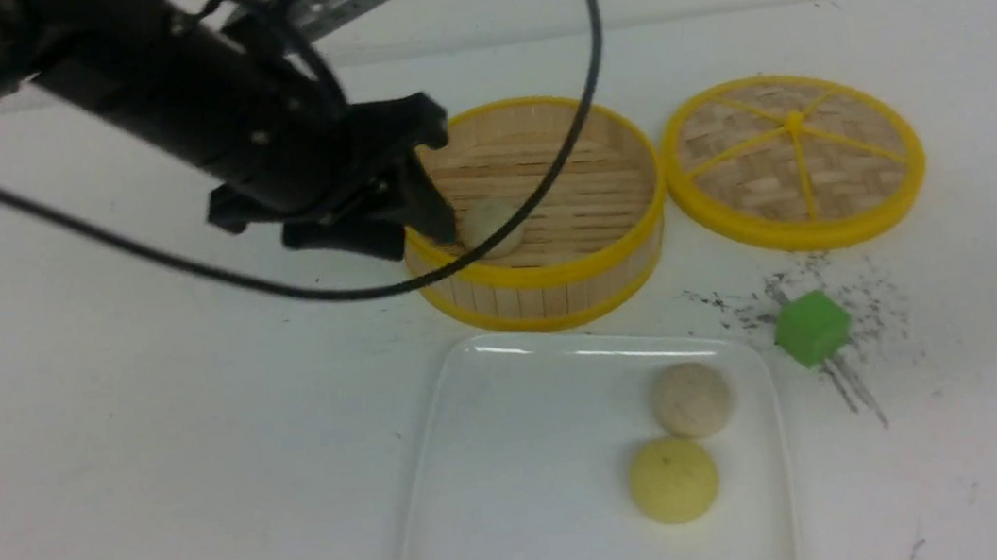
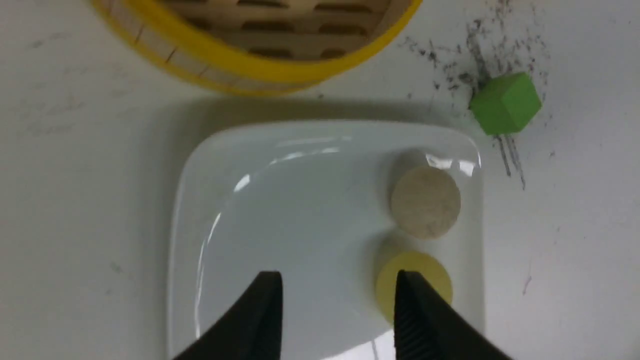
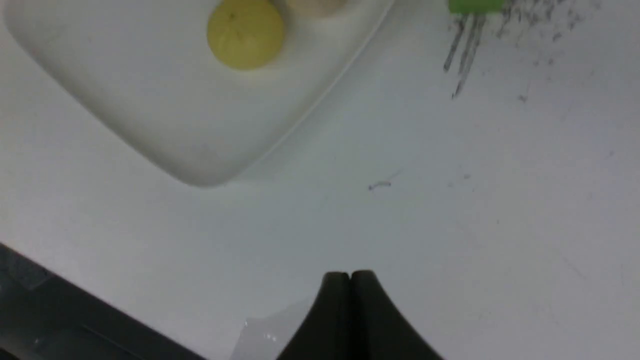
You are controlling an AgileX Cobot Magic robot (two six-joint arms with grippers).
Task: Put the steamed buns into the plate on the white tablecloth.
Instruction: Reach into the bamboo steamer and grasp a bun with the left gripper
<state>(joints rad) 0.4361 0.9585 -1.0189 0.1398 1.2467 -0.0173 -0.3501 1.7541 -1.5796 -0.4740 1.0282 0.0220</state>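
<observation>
One speckled off-white steamed bun (image 1: 692, 399) (image 2: 425, 201) lies in the white square plate (image 1: 447, 477) (image 2: 200, 165) on the white tablecloth (image 1: 147, 437). A second steamed bun (image 1: 494, 226) sits inside the round bamboo basket (image 1: 557, 292). My left gripper (image 1: 420, 223) (image 2: 337, 280) hangs open and empty. In the front view it overlaps the basket's left rim. In its wrist view the plate's bare floor shows between the fingers. My right gripper (image 3: 350, 274) is shut on nothing over bare tablecloth beside the plate (image 3: 200, 170).
A larger yellow bun (image 1: 673, 479) (image 2: 422, 270) (image 3: 245, 33) lies in the plate next to the speckled one. The woven yellow-rimmed lid (image 1: 794, 156) lies flat to the basket's right. A green cube (image 1: 811, 327) (image 2: 505, 102) sits on black scuff marks right of the plate.
</observation>
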